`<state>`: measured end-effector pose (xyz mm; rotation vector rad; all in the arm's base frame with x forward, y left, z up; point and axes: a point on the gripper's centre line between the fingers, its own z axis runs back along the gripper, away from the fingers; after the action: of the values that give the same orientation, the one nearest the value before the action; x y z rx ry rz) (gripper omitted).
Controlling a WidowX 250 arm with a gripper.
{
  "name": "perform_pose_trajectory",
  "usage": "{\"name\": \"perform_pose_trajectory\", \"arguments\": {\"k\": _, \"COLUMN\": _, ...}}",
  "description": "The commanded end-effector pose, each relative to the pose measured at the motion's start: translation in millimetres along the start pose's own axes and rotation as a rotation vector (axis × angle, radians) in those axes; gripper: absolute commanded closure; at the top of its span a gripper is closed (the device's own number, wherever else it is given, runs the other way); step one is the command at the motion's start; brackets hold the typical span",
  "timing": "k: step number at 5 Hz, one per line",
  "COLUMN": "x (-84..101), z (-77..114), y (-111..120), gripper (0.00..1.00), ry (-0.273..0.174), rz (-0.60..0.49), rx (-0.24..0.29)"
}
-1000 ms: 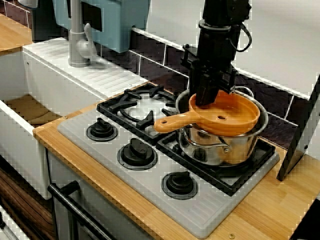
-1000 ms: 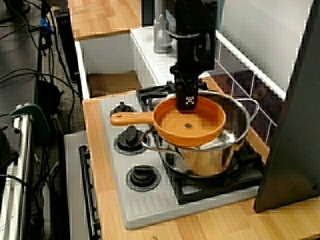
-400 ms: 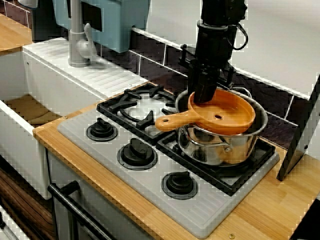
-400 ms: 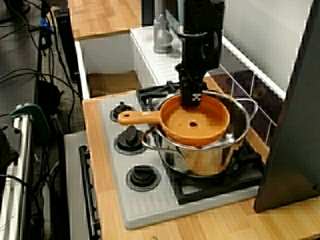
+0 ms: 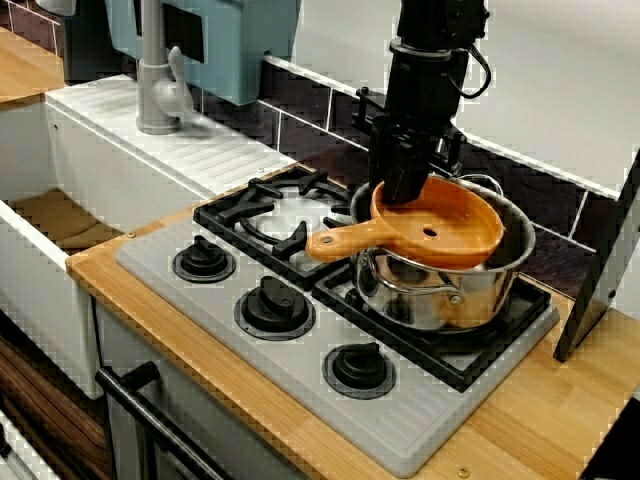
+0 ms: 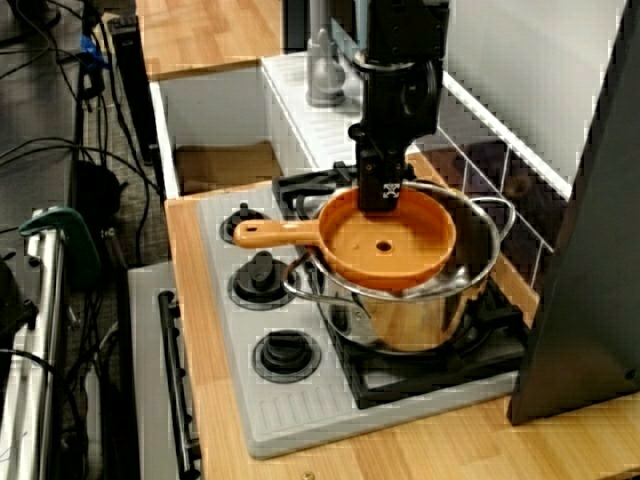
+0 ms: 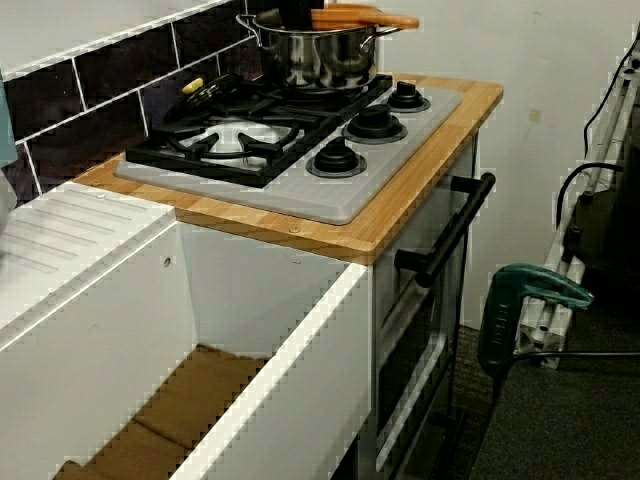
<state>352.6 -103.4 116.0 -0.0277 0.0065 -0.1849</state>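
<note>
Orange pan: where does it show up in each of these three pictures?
View facing the tiles: orange pan centre-right, over the steel pot.
View along the counter: centre, over that pot.
View from the sink: top edge, above the pot.
Shared landmark: the steel pot.

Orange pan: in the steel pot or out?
Partly in: the orange plastic pan sits tilted in the shiny steel pot, handle out over the rim, black gripper clamping its back edge.
</note>
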Motion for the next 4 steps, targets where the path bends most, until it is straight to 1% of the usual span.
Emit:
{"name": "perform_pose_trajectory", "arguments": {"k": 1, "x": 0.9, "z": 27.6, "y": 0.1, "gripper": 0.00, "ry": -0.068, "rz": -0.008, "rx": 0.008}}
{"name": "perform_pose_trajectory", "arguments": {"k": 4, "x": -2.1, "z": 37.0, "y": 2.2, "gripper": 0.00, "ry": -0.087, "rz": -0.010, "rx": 0.000}}
